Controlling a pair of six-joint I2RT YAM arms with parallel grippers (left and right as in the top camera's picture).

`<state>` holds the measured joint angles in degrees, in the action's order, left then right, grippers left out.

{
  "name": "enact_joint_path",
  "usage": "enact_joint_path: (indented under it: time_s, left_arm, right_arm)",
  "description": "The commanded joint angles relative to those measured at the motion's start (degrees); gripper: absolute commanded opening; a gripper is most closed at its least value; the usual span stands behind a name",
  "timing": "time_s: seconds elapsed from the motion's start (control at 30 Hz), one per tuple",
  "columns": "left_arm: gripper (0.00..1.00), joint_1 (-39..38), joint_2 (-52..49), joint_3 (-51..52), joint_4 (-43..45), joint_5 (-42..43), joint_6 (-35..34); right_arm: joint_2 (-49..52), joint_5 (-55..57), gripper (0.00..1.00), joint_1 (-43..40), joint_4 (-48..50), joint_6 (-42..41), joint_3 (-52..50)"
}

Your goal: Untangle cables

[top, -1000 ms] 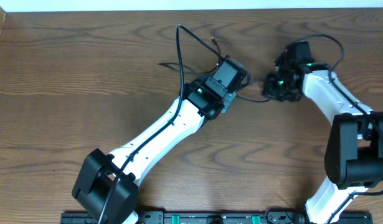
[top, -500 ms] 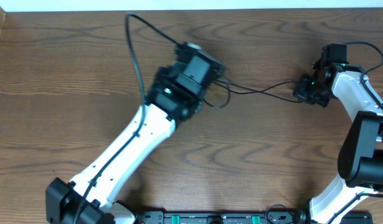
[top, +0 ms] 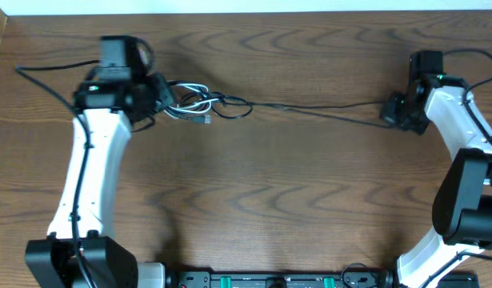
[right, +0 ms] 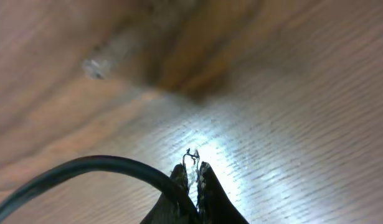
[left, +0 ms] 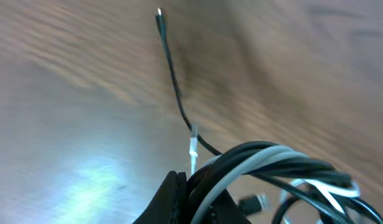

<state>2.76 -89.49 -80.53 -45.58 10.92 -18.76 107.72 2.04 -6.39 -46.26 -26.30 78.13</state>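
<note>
My left gripper (top: 159,98) at the far left is shut on a knot of the cables (top: 194,104), black and white loops bunched together. In the left wrist view the black and white strands (left: 266,160) pass between the shut jaws. A loose black end with a small plug (left: 159,12) trails away over the wood. From the knot the thin black cord (top: 318,106) runs nearly straight across the table to my right gripper (top: 392,112). That gripper (right: 192,177) is shut on the black cord (right: 85,165), which curves off to the left.
The wooden table (top: 270,184) ends at a pale strip along the back. The left arm's own thick black wire (top: 46,70) loops out to the far left. A black rail with green lights (top: 278,280) lies along the front edge.
The left arm has swung far to the left, carrying the knot with it. The right gripper drew off to the right. The black cord between them is now stretched almost straight.
</note>
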Motion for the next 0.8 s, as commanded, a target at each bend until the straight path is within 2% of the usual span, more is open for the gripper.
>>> enact_joint_path:
  time_s: [0.0,0.07,0.2,0.3,0.4,0.43,0.47,0.5,0.53,0.63,0.77]
  left_arm:
    - [0.08,9.33,1.75,-0.68,3.08,10.23,7.15]
    - [0.07,10.23,1.73,-0.68,3.3,17.42,12.17]
    - [0.07,8.94,1.73,-0.28,3.02,30.69,21.75]
    - [0.07,7.39,1.25,-0.15,3.02,30.64,21.79]
    - [0.08,3.96,-0.44,-0.15,3.04,30.69,25.88]
    - [0.07,2.56,-1.16,-0.15,3.06,30.69,27.17]
    - [0.08,2.03,-1.38,-0.15,3.06,30.71,27.61]
    - [0.07,1.18,-1.79,-0.15,3.06,31.17,28.37]
    - [0.07,0.55,-2.12,-0.15,3.06,33.92,29.94]
    - [0.07,-0.02,-2.4,-0.15,3.08,44.3,33.2]
    - [0.07,-0.02,-2.4,-0.15,3.04,53.24,35.34]
  right_arm:
    - [-5.6,14.1,0.01,-4.44,0.02,7.32,7.56]
    - [-8.96,4.2,0.01,-4.44,0.24,14.69,11.54]
    - [-13.88,-21.9,0.04,-4.37,0.02,18.71,13.03]
    - [-13.94,-27.23,0.06,-4.37,-2.91,18.69,12.92]
    - [-13.49,-27.1,0.2,-3.98,-6.91,18.71,11.43]
    - [-13.49,-27.34,0.33,-3.39,-7.26,18.71,10.49]
    - [-13.49,-27.3,0.4,-3.08,-7.39,18.78,10.16]
    - [-13.46,-27.91,0.53,-1.77,-7.41,20.63,9.14]
    - [-13.38,-28.63,0.6,-0.59,-7.34,22.84,8.59]
    - [-12.33,-28.63,0.73,3.78,-6.73,26.45,8.33]
    - [-10.58,-28.61,0.89,9.27,-4.57,32.59,8.33]
